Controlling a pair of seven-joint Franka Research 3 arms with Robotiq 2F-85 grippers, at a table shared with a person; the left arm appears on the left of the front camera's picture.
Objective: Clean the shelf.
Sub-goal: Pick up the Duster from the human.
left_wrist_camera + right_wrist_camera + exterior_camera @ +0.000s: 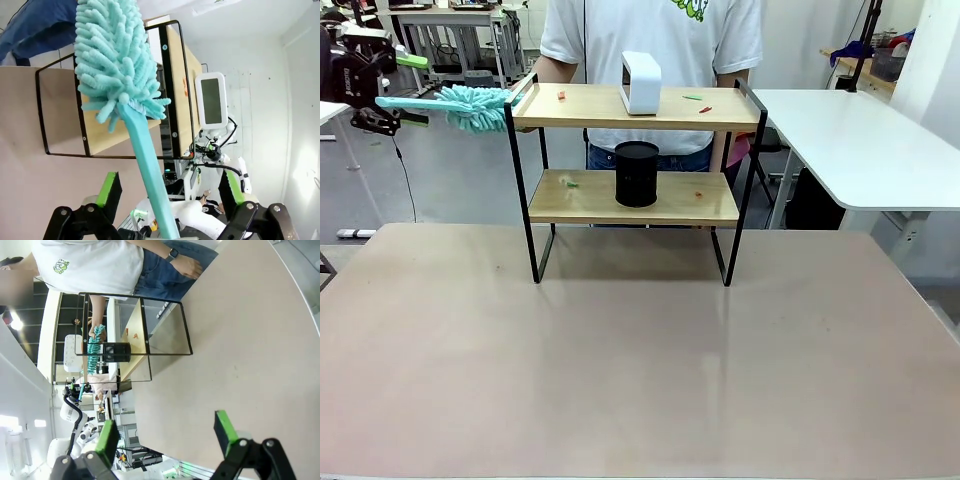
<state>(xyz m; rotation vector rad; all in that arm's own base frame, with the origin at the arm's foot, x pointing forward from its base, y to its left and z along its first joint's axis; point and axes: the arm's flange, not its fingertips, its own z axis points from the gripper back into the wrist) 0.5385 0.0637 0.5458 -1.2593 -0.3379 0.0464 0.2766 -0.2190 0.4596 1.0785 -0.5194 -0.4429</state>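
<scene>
- Just off the left end of the shelf's (pixel 590 105) top board, a person holds out a teal duster (pixel 470 105) to the left claw, level with that board. The fluffy head is almost at the frame, still in the person's hand.
- The left claw's jaws are spread wide. The duster's handle runs up between the green pads without touching them.
- The shelf stands on the desk (pixel 620 380), with the person (pixel 650 30) just behind it.
- Small scraps (pixel 561 95) dot both boards. On the top board they lie either side of a white device (pixel 641 82), and on the lower board they flank a black mesh cup (pixel 637 173). The scraps are the likely targets and the two items are obstacles.
- Well back from the shelf, the right claw (pixel 166 430) gapes wide and empty, probably to leave the handover clear.
</scene>
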